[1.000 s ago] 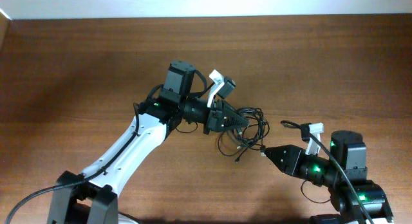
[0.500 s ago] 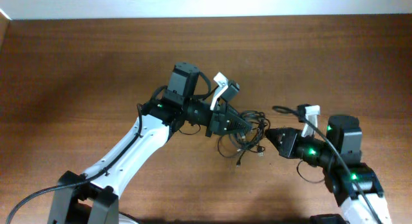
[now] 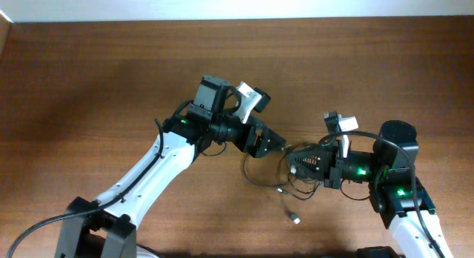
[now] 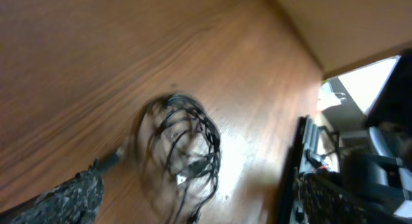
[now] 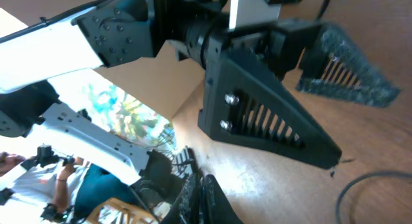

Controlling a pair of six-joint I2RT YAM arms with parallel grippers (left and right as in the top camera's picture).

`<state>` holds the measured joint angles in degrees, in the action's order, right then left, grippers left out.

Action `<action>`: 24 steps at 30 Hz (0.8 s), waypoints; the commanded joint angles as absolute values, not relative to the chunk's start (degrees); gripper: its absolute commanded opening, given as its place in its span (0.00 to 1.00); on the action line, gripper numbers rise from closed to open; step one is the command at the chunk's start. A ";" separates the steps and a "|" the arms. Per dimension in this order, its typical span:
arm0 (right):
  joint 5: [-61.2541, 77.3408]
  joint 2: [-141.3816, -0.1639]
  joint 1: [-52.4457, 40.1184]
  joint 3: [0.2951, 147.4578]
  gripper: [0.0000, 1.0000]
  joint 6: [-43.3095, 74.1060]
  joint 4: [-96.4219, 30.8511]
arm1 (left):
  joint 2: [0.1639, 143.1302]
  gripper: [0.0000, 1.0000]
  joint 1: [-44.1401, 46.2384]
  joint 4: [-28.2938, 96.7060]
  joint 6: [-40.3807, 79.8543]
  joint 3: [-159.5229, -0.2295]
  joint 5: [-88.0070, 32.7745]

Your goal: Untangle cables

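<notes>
The cables (image 3: 285, 180) form a black tangle just left of my right gripper (image 3: 298, 163), which is shut with nothing at its tip. One strand trails down to a small plug (image 3: 295, 219). My left gripper (image 3: 272, 145) stands wide open just up-left of the tangle, holding nothing. The left wrist view shows the cables (image 4: 183, 147) as a blurred coil on the wood between and beyond my open left gripper (image 4: 199, 208). In the right wrist view my right gripper (image 5: 201, 197) is pressed shut, the left arm's fingers (image 5: 270, 121) loom ahead, and a cable (image 5: 360, 184) curves at lower right.
The brown wooden table (image 3: 89, 80) stretches all round. A pale wall edge (image 3: 222, 6) runs along the back. The white left arm (image 3: 148, 173) crosses the lower left, and the right arm's base (image 3: 400, 191) sits at the lower right.
My left gripper has let go of the tangle and opened wide. The right gripper shut and moved left and up; a plug end now trails lower.
</notes>
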<state>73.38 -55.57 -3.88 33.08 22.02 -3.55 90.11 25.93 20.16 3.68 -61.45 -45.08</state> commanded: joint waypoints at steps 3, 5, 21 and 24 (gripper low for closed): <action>53.98 -55.35 -4.10 33.61 0.19 22.11 -11.00 | 89.38 0.99 26.28 27.07 23.57 -61.95 -28.58; 44.56 -55.33 -4.08 33.61 0.45 24.60 -16.25 | 89.38 0.99 27.59 26.92 26.30 -61.95 -31.68; 12.21 -80.82 -4.12 33.56 0.50 54.43 -31.88 | 96.79 0.99 37.69 19.86 37.58 -61.95 -18.13; 22.41 -86.96 -4.56 33.56 0.04 43.90 -23.05 | 96.79 0.99 34.68 21.23 37.50 -61.98 -18.00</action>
